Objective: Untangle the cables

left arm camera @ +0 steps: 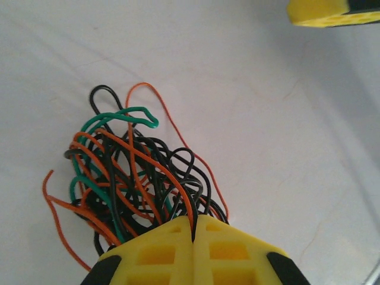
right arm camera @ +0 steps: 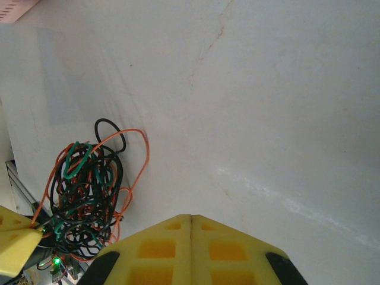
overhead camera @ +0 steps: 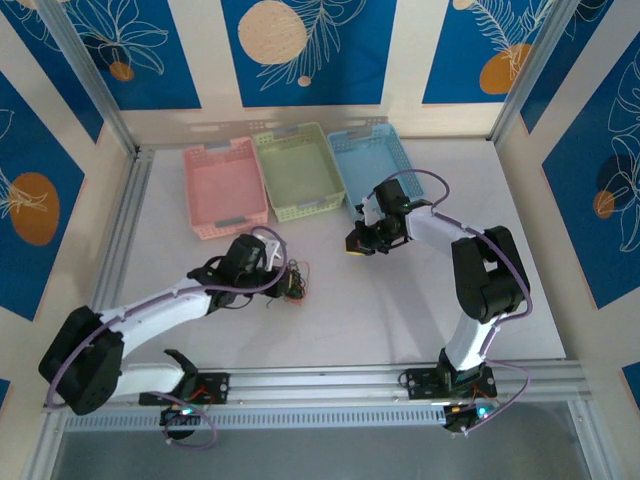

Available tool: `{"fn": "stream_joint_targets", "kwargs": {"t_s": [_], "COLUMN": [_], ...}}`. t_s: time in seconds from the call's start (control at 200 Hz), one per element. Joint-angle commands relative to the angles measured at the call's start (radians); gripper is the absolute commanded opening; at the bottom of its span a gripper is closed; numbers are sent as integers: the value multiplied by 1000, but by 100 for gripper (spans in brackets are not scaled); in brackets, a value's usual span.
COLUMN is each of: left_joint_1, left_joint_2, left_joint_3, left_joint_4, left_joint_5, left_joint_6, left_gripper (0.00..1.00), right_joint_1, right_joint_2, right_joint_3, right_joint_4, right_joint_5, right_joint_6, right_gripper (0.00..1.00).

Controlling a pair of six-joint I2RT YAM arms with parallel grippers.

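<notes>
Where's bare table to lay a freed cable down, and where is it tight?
The widest bare table lies between the cables, the right arm and the near rail. Another patch sits right of the blue basket. Crowded: around the left gripper, shut on the cables, and just in front of that basket, where the right gripper hangs.

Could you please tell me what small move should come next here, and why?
Probably open the right tool and bring it toward the tangled cables. The left tool is shut on one end of the bundle, pinning it, while the right tool is shut, empty and well apart from it, so nothing can yet pull a strand free.
</notes>
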Motion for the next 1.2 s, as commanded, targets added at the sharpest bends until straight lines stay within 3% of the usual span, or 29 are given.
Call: {"fn": "stream_joint_targets", "kwargs": {"t_s": [0.0, 0.1, 0.28, 0.415, 0.55, 0.67, 1.045, 1.195], "left_joint_1": [-13, -29, -34, -34, -34, -34, -56, -61], "left_joint_2": [60, 113, 79, -25, -114, -146, 37, 92], "left_joint_3": [31, 86, 86, 53, 1, -68, -49, -24], "left_joint_4": [154, 141, 74, -23, -126, -133, -48, -50], "left_joint_5": [124, 121, 66, 7, -62, -22, 42, 55], "left_joint_6": [-52, -37, -5, 18, 4, -30, -12, -2], "left_gripper": [3, 9, 51, 67, 69, 70, 62, 54], "right_joint_1": [2, 2, 2, 6, 7, 7, 10, 11], "right_joint_2": [-29, -30, -32, -28, -27, -22, -14, -12], "right_joint_3": [-13, -16, -18, -13, -12, -7, 0, 2], "right_joint_4": [-5, -4, -2, -4, -6, -9, -16, -18], "right_joint_5": [-20, -20, -20, -20, -19, -19, -21, -20], "right_joint_6": [1, 1, 1, 0, -1, -2, -4, -7], "right_gripper": [1, 2, 2, 2, 2, 2, 2, 2]}}
